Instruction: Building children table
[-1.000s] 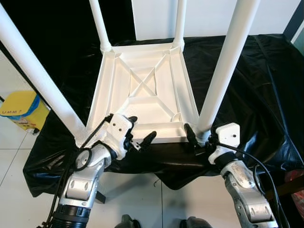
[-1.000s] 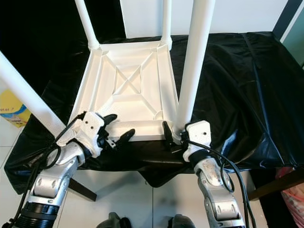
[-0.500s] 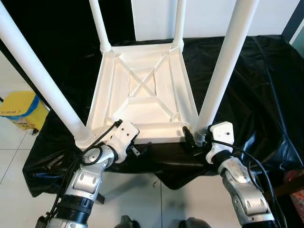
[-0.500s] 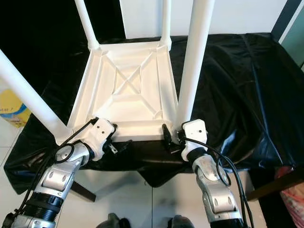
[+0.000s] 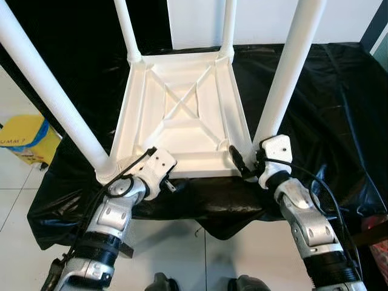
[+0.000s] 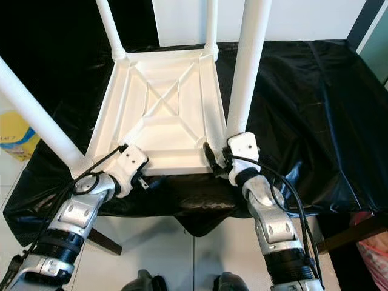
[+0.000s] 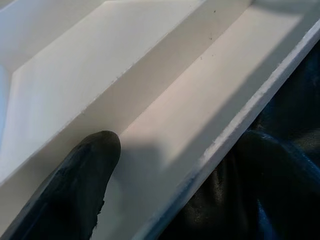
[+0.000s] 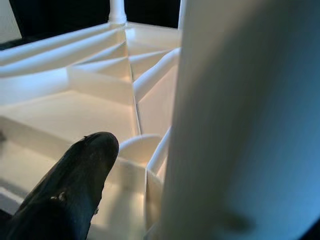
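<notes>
Both tools are at the inverted children table (image 5: 182, 115): left tool (image 5: 167, 182) open astride rim, right tool (image 5: 245, 170) near-right leg (image 5: 285, 79). Next, push it away.

Table (image 5: 182, 115): white plastic, smooth, semi-matt. Cloth (image 5: 327, 103) under it: black, glossy, wrinkled film. Arms: brushed silver metal. Fingers (image 7: 70, 190): matt black, slightly rough. Floor (image 5: 18, 182) at 9 o'clock: glossy tile.

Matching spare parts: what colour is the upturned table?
White all over, the table and its legs; clearest in the left eye view.
</notes>
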You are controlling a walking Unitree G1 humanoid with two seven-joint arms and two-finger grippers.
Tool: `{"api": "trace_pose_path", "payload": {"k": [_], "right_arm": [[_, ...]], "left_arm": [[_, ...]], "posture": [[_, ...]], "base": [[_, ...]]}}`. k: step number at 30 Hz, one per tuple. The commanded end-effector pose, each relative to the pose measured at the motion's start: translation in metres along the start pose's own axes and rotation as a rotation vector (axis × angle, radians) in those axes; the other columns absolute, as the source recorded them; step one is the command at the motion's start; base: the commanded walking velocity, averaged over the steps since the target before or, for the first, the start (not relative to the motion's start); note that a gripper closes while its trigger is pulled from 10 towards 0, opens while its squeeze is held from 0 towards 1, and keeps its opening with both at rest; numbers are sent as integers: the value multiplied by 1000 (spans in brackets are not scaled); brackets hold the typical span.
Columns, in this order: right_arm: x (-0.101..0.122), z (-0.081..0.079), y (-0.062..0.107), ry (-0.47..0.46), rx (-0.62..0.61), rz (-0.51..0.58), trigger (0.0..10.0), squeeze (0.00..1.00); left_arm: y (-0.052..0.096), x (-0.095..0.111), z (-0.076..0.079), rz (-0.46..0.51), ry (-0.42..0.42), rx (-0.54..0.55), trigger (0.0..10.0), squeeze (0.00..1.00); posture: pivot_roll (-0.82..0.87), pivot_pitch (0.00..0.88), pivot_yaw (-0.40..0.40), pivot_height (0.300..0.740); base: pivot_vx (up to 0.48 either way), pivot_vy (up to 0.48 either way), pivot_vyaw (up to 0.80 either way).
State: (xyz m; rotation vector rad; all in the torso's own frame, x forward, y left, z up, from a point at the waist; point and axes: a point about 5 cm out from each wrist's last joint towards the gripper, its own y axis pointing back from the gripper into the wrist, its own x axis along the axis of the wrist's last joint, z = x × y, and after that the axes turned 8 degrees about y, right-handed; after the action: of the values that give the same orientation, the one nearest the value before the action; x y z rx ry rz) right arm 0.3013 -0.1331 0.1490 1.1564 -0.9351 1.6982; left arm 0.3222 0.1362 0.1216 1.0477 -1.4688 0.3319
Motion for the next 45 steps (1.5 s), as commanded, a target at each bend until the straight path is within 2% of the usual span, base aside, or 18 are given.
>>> {"api": "trace_pose_path", "payload": {"k": [1, 7, 10, 14, 17, 19, 20, 21, 23, 26, 29, 32, 34, 37, 39, 41, 45], "right_arm": [[-1, 0, -5, -10, 1, 4, 10000, 0], [-1, -4, -16, -9, 19, 16, 10000, 0], [-2, -5, -22, 0, 34, 22, 10000, 0], [-1, -4, -26, 2, 40, 30, 10000, 0], [-2, -5, -24, 4, 46, 37, 10000, 0], [-4, -6, -18, 2, 46, 42, 10000, 0], [-5, -7, -12, 1, 36, 45, 10000, 0], [-5, -7, -12, 1, 36, 45, 10000, 0], [-6, -9, -5, -4, 24, 47, 10000, 0], [-8, -8, 0, -9, 2, 54, 10000, 0], [-7, -7, 3, -12, -19, 61, 10000, 0], [-4, -2, 11, -21, -113, 90, 10000, 0], [-4, -2, 11, -21, -113, 90, 10000, 0], [-1, 1, 17, -35, -175, 103, 10000, 0], [-1, 1, 17, -35, -175, 103, 10000, 0], [0, 2, 25, -46, -228, 103, 10000, 0], [-1, 1, 35, -74, -275, 97, 10000, 0]], "left_arm": [[10, 2, -35, 39, -22, 415, 10000, 0], [12, 2, -42, 34, -41, 433, 10000, 0], [14, 2, -51, 23, -60, 463, 10000, 0], [17, 5, -53, 40, -40, 441, 10000, 0], [17, 5, -42, 70, 4, 385, 10000, 0], [17, 6, -26, 118, 60, 317, 10000, 0], [17, 9, -10, 174, 118, 257, 10000, 0], [17, 9, -10, 174, 118, 257, 10000, 0], [18, 11, 3, 216, 152, 221, 10000, 0], [18, 13, 12, 248, 176, 200, 10000, 0], [18, 14, 17, 269, 188, 196, 10000, 0], [19, 23, 28, 345, 228, 190, 10000, 0], [19, 23, 28, 345, 228, 190, 10000, 0], [24, 32, 32, 416, 265, 190, 10000, 0], [24, 32, 32, 416, 265, 190, 10000, 0], [32, 37, 32, 464, 289, 217, 10000, 0], [38, 35, 34, 499, 329, 264, 10000, 0]], "posture": [[-149, 144, 35, 740], [-145, 140, 40, 740], [-142, 142, 35, 740], [-135, 138, 35, 740], [-135, 133, 36, 740], [-132, 126, 33, 740], [-130, 120, 31, 740], [-130, 120, 31, 740], [-127, 110, 29, 740], [-126, 103, 26, 740], [-124, 99, 25, 740], [-120, 81, 19, 740], [-120, 81, 19, 740], [-119, 72, 22, 740], [-119, 72, 22, 740], [-118, 61, 20, 740], [-113, 56, 16, 740]], "base": [[0, 0, 0], [0, 0, 0], [0, 0, 0], [0, 0, 0], [0, 0, 0], [0, 0, 0], [0, 0, 0], [0, 0, 0], [0, 0, 0], [0, 0, 0], [0, 0, 0], [0, 0, 0], [0, 0, 0], [0, 0, 0], [0, 0, 0], [0, 0, 0], [0, 0, 0]]}}
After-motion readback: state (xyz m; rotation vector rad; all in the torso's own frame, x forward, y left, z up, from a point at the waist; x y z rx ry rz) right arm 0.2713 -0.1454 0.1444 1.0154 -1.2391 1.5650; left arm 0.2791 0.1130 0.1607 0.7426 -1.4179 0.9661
